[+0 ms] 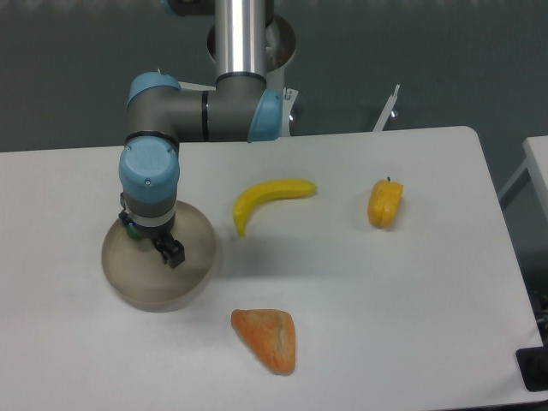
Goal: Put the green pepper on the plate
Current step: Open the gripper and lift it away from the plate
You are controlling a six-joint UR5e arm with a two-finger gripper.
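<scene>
The plate is a round beige-grey dish at the left of the table. My gripper hangs nearly straight down over the plate's far half, well above it. The wrist hides most of the gripper from above. One black fingertip shows at its lower right. A small sliver of the green pepper shows at the wrist's left edge, between or under the fingers; the rest of it is hidden. I cannot tell whether the fingers still press on it or whether it rests on the plate.
A yellow banana lies right of the plate. A yellow-orange pepper lies at the right. An orange wedge-shaped piece lies near the front edge. The arm's base column stands at the back.
</scene>
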